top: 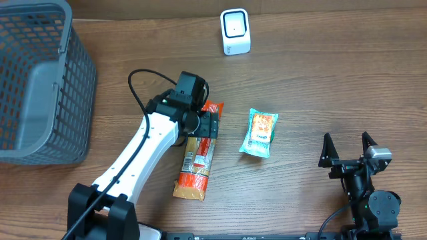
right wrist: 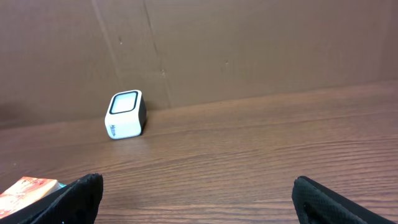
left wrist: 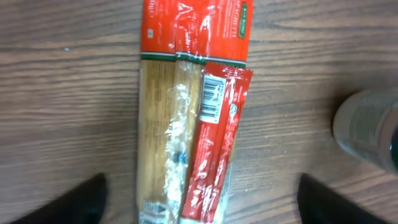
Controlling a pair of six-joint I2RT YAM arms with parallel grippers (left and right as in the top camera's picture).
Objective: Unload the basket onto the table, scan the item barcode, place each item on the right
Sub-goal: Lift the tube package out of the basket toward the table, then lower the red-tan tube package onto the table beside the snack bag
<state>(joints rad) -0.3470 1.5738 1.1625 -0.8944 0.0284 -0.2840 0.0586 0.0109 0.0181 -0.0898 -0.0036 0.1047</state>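
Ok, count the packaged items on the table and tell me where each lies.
2. The pasta pack lies beneath the left gripper; the pouch lies just right of it. The basket runs out of frame, so more may be hidden there.

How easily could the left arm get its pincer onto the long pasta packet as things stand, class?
Probably easily: the left pincer hangs open directly over the pasta packet, which lies flat on the table with nothing on top of it.
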